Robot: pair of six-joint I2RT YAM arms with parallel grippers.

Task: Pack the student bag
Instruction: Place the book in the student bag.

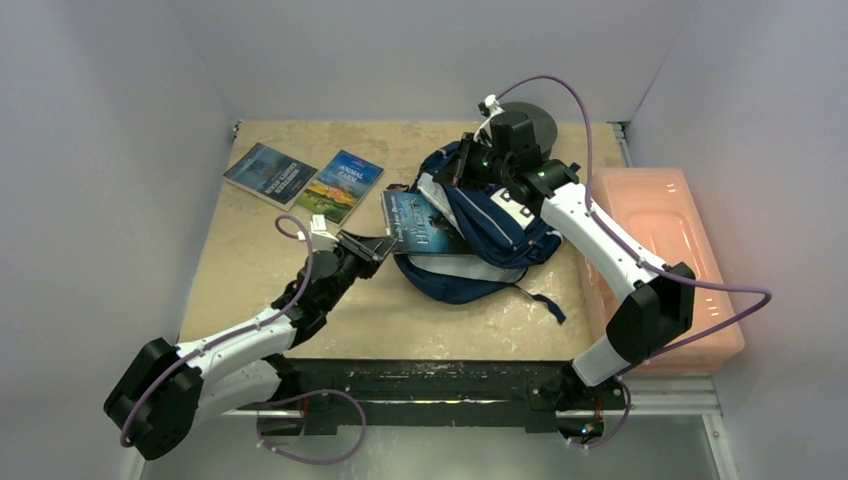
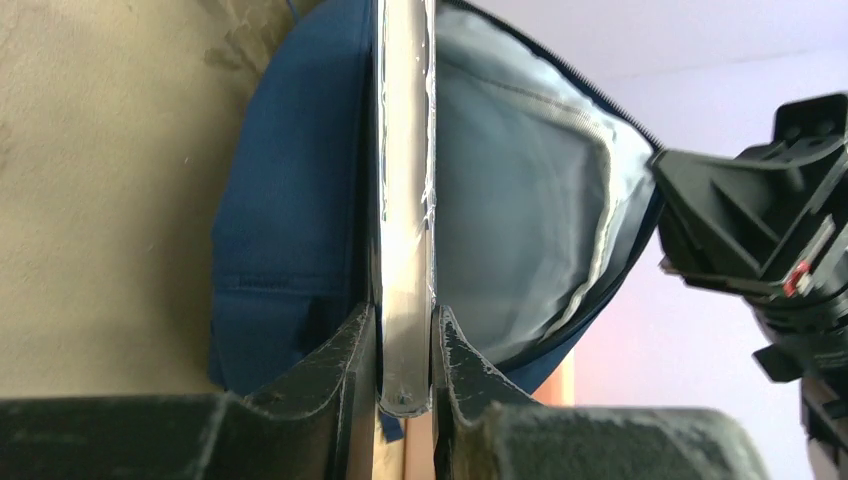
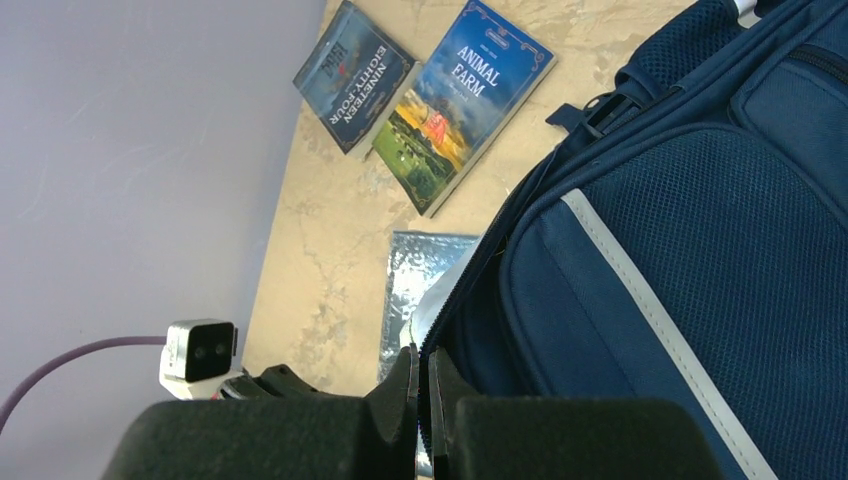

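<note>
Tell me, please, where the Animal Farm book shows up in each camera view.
Top external: Animal Farm book upper left, left of the student bag.
Left wrist: not in it.
Right wrist: top centre, beside the Nineteen Eighty-Four book.
Shared landmark: the student bag, navy, in all three views.

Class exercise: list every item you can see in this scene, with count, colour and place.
student bag: 1, navy with pale trim, mid-table, open
held book: 1, dark blue cover, partly inside the bag's mouth
loose books: 2, blue covers, table's far left
box: 1, translucent pink, right side
round object: 1, dark, behind the bag
table: 1, beige
left gripper: shut on the held book
right gripper: shut on the bag's opening edge
</note>
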